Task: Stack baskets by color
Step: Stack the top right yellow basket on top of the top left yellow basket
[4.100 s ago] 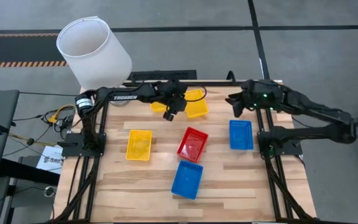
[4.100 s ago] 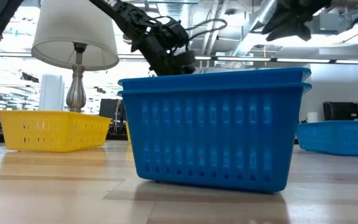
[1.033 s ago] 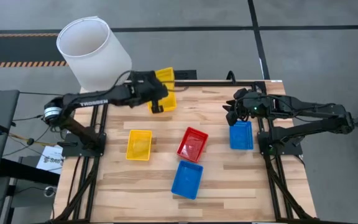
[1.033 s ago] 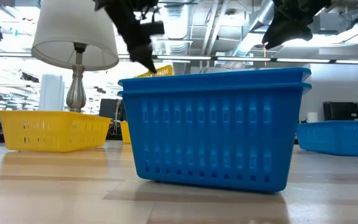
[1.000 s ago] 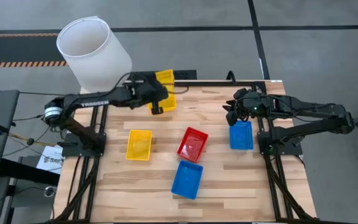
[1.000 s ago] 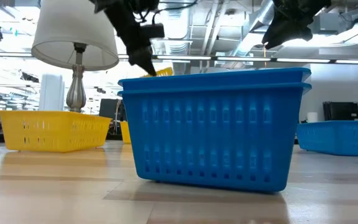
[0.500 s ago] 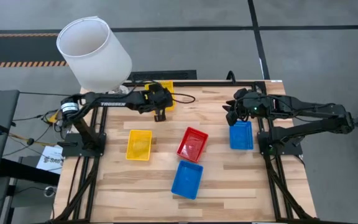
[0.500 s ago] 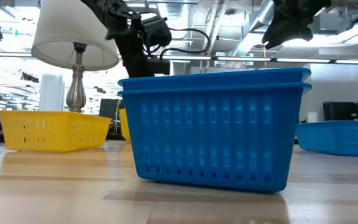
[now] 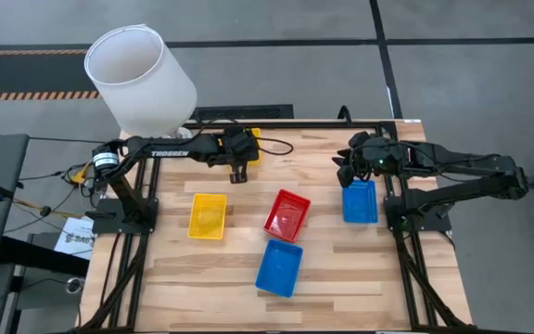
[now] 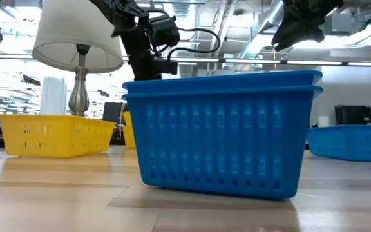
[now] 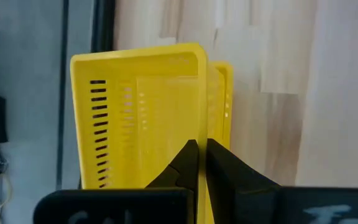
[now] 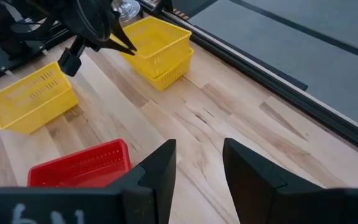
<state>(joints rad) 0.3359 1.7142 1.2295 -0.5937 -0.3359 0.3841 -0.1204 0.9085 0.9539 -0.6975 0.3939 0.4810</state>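
My left gripper [image 11: 199, 163] sits at the far edge of the table [image 9: 341, 269], its jaws pinched tight on the thin rim of the upper yellow basket [image 11: 138, 118]. That basket is nested in a second yellow basket [image 11: 224, 106], whose edge peeks out along one side. Both are thin glossy plastic, rectangular with rounded corners, their walls cut with rows of narrow slots.

My right gripper [image 12: 197, 163] hangs above the far end of a blue basket [image 9: 360, 200] on the right side of the table, jaws parted with nothing between them.

A lone yellow basket [image 9: 207, 215] lies on the left of the table, a red basket [image 9: 286, 214] sits tilted near the middle, and a blue stack [image 9: 279, 267] rests towards the near edge. In the low view that stack shows two rims one above the other, with vertical slotted walls.

The table is pale wooden planks with visible grain, framed by black metal rails. A lamp with a smooth white cylindrical lampshade [image 9: 139, 79] stands on a shiny metal stem at the far left corner
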